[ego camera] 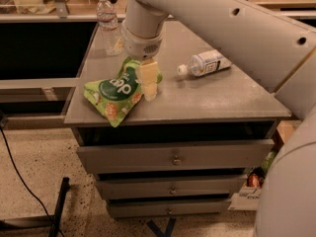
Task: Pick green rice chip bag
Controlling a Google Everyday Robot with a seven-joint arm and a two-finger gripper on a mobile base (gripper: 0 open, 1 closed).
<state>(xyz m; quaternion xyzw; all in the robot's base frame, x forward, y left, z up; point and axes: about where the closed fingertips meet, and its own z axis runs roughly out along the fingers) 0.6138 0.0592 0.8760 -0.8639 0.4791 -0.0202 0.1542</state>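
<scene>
A workroom or robot test lab, not a home. A grey metal cabinet (222, 100) with three pull drawers (173, 157) stands on a speckled hard floor (39, 181). A loose black cable (19, 181) trails over the floor at the left, and a cardboard box (282, 131) sits low at the right, partly hidden by the arm. A long counter (44, 19) runs along the far side. The robot's gripper (149, 85) hangs over the cabinet top at the right edge of a green chip bag (111, 93).
</scene>
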